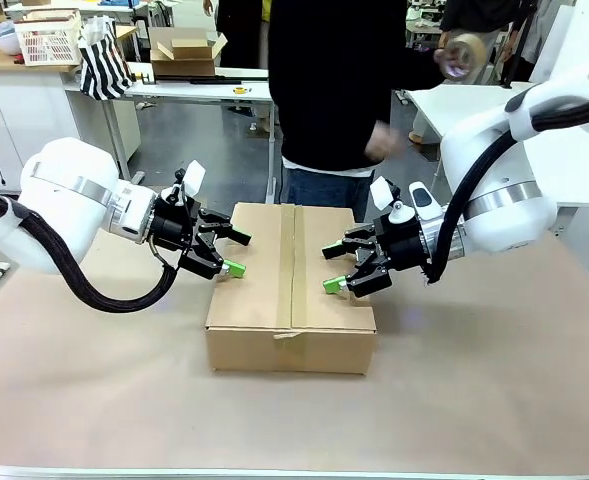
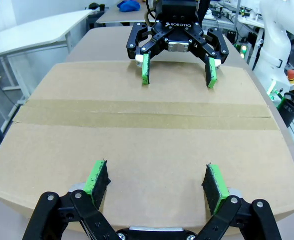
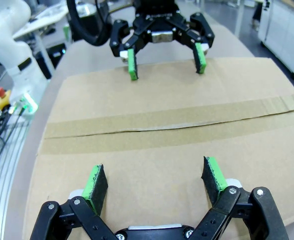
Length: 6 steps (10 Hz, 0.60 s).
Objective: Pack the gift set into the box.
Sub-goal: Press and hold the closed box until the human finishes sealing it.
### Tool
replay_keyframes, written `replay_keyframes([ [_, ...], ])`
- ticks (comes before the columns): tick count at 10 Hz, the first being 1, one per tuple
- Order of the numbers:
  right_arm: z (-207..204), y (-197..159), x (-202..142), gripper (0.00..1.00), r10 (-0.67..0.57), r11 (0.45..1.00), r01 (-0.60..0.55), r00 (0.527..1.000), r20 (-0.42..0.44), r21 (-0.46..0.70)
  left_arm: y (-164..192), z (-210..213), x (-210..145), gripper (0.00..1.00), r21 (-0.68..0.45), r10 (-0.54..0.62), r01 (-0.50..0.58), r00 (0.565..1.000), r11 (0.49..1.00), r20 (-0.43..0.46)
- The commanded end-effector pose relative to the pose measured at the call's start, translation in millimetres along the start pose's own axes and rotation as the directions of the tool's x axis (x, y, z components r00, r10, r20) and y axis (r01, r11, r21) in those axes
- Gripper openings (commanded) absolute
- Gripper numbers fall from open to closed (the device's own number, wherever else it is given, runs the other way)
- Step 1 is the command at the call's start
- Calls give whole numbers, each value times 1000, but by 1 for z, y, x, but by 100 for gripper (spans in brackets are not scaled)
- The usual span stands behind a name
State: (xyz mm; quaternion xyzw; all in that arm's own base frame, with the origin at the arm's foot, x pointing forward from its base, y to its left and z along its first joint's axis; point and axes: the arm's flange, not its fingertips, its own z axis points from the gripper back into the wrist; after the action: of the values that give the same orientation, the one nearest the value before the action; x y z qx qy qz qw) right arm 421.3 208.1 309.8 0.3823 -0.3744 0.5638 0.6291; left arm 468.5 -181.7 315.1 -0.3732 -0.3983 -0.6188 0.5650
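The left arm [image 1: 69,200] and right arm [image 1: 504,195] reach in low from either side, wrists turned inward, facing each other across the box [image 1: 259,275]. The left jaws are spread at its left top edge and the right jaws are spread at its right. Whether the pads [image 1: 235,268] touch cardboard is hard to tell. The box sits mid-surface [image 1: 494,390], closed on top, with brown tape [image 1: 291,260] along its centre seam.

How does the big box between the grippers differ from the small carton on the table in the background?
The box has its flaps shut and taped along the centre seam; the small carton stands with flaps open. The box lies between the open left gripper and right gripper; the small carton sits on a far table. Both are brown cardboard.
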Motion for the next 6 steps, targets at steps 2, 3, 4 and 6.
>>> replay_keyframes([
  [2,-1,1,-2,100,-4,1000,4,1000,-7,-3,-2,-1,-2,100,-10,1,-1,1000,1000,1],
  [3,-1,1,-2,100,-4,1000,4,1000,-7,-3,-2,-1,-2,100,-10,1,-1,1000,1000,1],
  [4,-1,1,-2,100,-4,1000,4,1000,-7,-3,-2,-1,-2,100,-10,1,-1,1000,1000,1],
  [6,-1,1,-2,100,-4,1000,4,1000,-7,-3,-2,-1,-2,100,-10,1,-1,1000,1000,1],
])
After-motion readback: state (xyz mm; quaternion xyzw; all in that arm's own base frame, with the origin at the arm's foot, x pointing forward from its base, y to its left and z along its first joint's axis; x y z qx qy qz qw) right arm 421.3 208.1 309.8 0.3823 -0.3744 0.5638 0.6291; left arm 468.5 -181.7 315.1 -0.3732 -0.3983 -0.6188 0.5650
